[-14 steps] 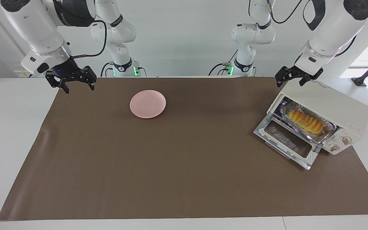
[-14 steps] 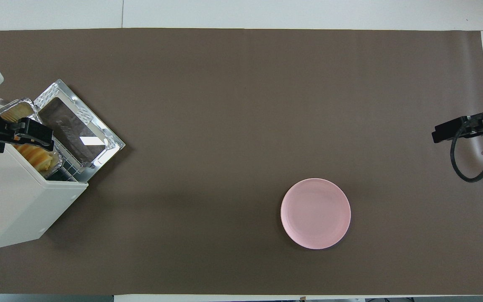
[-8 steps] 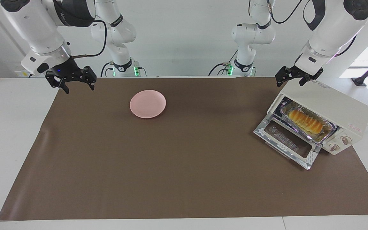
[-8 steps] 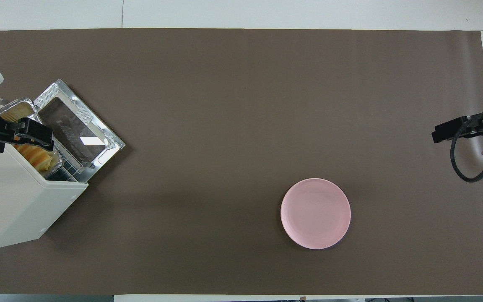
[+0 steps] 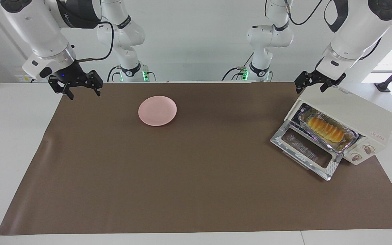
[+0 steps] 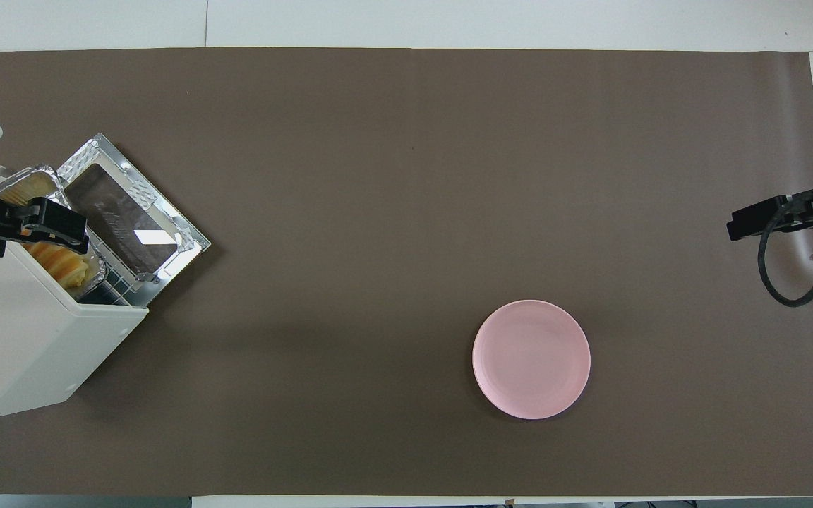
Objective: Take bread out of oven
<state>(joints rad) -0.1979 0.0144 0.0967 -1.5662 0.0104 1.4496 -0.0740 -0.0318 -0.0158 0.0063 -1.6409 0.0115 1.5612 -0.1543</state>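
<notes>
Your left gripper (image 5: pixel 310 84) hangs in the air over the top edge of the oven (image 5: pixel 349 114), at the end nearer the robots, with its fingers spread apart and nothing between them. From above, the same gripper (image 6: pixel 25 226) covers part of the open oven mouth, yet in the facing view it sits clear above the housing and touches nothing.

Just below it you have the oven's glass door (image 5: pixel 306 152) dropped fully open, sticking out just above the brown mat (image 5: pixel 182 177). Inside the oven, the bread (image 5: pixel 325 129) lies lengthwise in a crinkled foil tray (image 5: pixel 349 141), which rests on the rack. The oven stands at the left arm's end of the table, turned at an angle, its two knobs (image 5: pixel 362 153) on the front panel beside the door.

Your right gripper (image 5: pixel 78 86) waits, also spread wide and empty, over the mat's edge at the right arm's end of the table. A round pink plate (image 5: pixel 157 110) sits on the mat between the two grippers, closer to the right one and well apart from the oven.
</notes>
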